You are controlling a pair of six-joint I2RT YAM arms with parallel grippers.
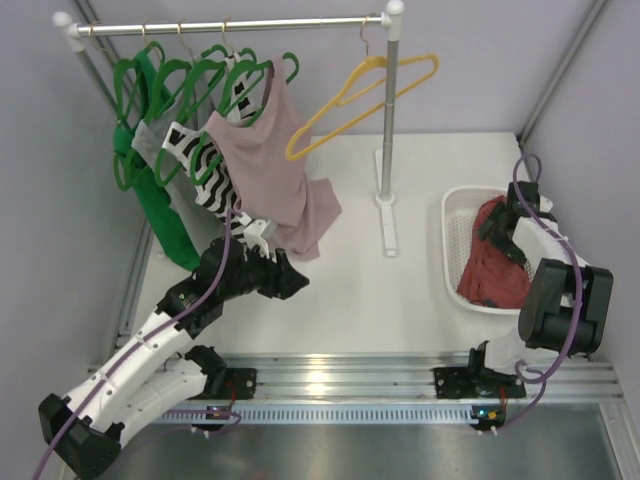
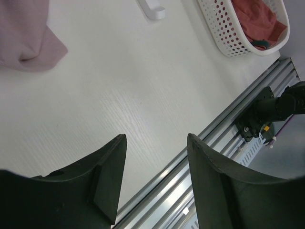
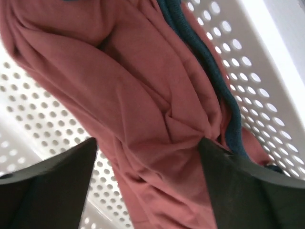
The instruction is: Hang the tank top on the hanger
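1. The tank top (image 1: pixel 492 268) lies crumpled in a white perforated basket (image 1: pixel 450 215) at the right side of the desk (image 1: pixel 400 290).
2. In the right wrist view its rust-red cloth (image 3: pixel 157 109) fills most of the picture in loose folds. A dark navy trim edge (image 3: pixel 209 71) runs along the right side of the cloth, against the basket wall (image 3: pixel 252 43).
3. The right tool (image 1: pixel 496 234) hangs over the basket, directly above the garment.
4. From its own camera, the right tool (image 3: pixel 147 143) is spread wide. One dark finger (image 3: pixel 52 186) is low on the left and the other (image 3: pixel 248 191) low on the right, with the red cloth showing between them. Nothing is clamped. I cannot tell whether the tips touch the fabric.
5. The left tool (image 1: pixel 292 280) sits well apart from the tank top, left of centre over the desk, just below the hem of a dusty-pink top (image 1: pixel 270 170) hanging on the rack.
6. In the left wrist view the left tool (image 2: pixel 156 138) is spread apart and empty over bare white desk. The basket (image 2: pixel 224 33) and red cloth (image 2: pixel 255 19) lie far off at the upper right.
7. The hanger (image 1: pixel 360 95), yellow, hangs by its hook from the rail (image 1: pixel 300 22) near the rack's right post. It is tilted and bare, well apart from the basket.
8. Green hangers (image 1: pixel 200 75) and a striped top (image 1: pixel 205 165) crowd the rail's left part.
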